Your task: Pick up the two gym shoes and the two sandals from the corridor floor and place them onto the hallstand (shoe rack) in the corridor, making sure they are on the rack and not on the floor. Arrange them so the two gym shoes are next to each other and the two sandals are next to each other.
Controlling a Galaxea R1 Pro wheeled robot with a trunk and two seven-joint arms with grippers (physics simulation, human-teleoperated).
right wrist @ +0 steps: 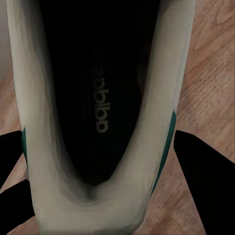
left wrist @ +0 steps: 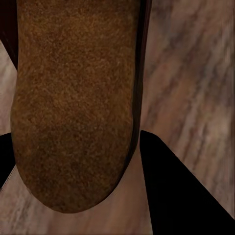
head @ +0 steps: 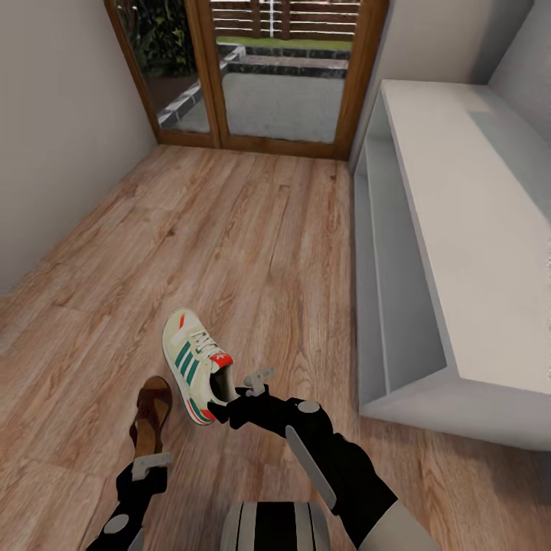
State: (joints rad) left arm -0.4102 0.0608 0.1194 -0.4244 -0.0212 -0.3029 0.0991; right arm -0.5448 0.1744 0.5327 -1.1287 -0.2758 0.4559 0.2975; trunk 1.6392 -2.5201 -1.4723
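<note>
A white gym shoe (head: pixel 193 360) with green stripes and a red tongue label hangs tilted over the corridor floor (head: pixel 229 229), toe pointing away. My right gripper (head: pixel 227 399) is shut on its heel. In the right wrist view the heel collar (right wrist: pixel 98 122) sits between both black fingers (right wrist: pixel 203 166). A brown sandal (head: pixel 151 413) lies just left of the shoe, and my left gripper (head: pixel 149 461) is shut on its heel end. The sandal's suede footbed (left wrist: pixel 73 107) spans the gap between the fingers (left wrist: pixel 171 186). The pale hallstand (head: pixel 459 229) stands along the right wall, its top bare.
Wood-framed glass doors (head: pixel 268 76) close the far end of the corridor. An off-white wall (head: pixel 46 138) runs along the left. The hallstand's open shelf slots (head: pixel 390 306) face the floor planks.
</note>
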